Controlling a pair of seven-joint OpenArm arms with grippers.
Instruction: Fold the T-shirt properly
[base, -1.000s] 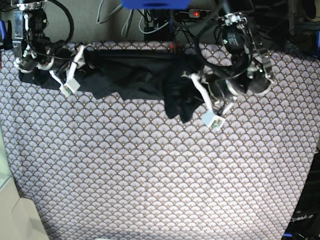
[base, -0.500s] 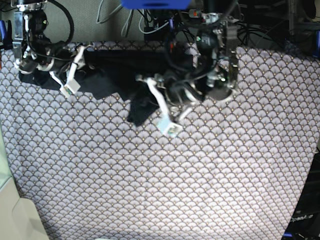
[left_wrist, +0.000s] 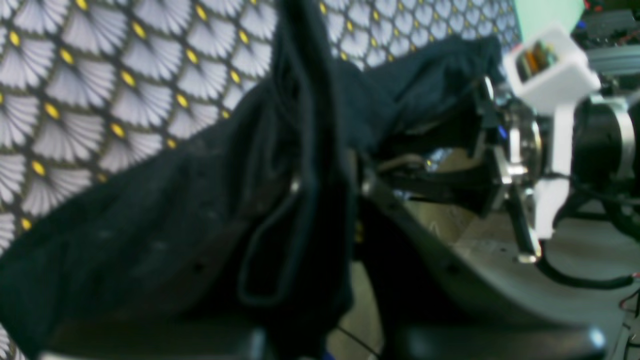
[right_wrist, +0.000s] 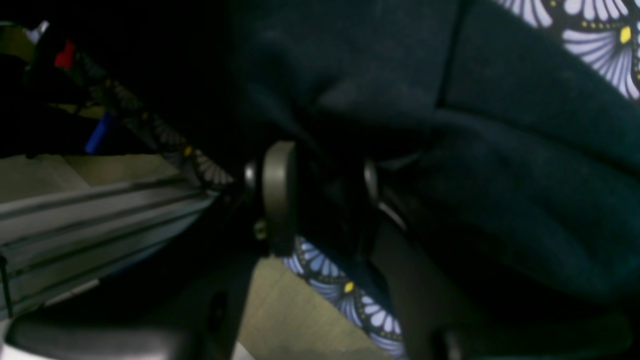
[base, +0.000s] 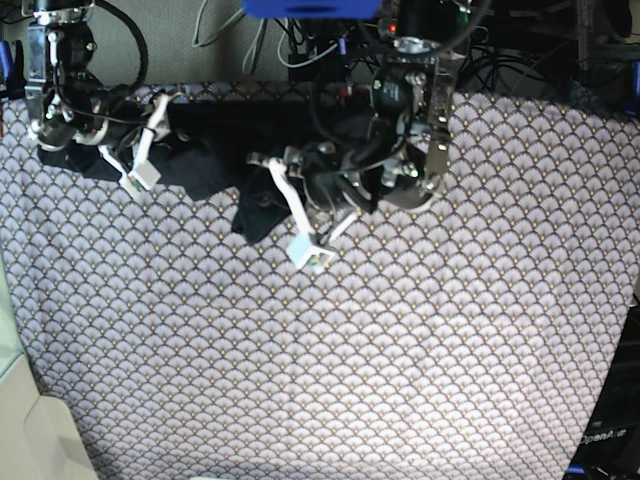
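The black T-shirt (base: 215, 140) lies bunched in a long strip along the table's near edge. My left gripper (base: 260, 203) is at the middle of that strip, shut on a hanging fold of the T-shirt (left_wrist: 280, 165). In the left wrist view dark cloth fills the gap of the left gripper (left_wrist: 330, 187). My right gripper (base: 97, 150) is at the strip's far-right end. In the right wrist view the right gripper (right_wrist: 325, 195) is shut on the T-shirt (right_wrist: 500, 165), with cloth pinched between its fingers (right_wrist: 277, 195).
The fan-scale tablecloth (base: 330, 360) covers the whole table. Cables and electronics (base: 300, 40) crowd the space behind the near edge. A pale bin edge (base: 20, 420) sits at the far right corner. The right arm's white camera mount (left_wrist: 550, 80) shows in the left wrist view.
My left arm has swung rightward along the near edge, carrying its end of the T-shirt over the rest of the cloth toward the right arm. The right arm has stayed put.
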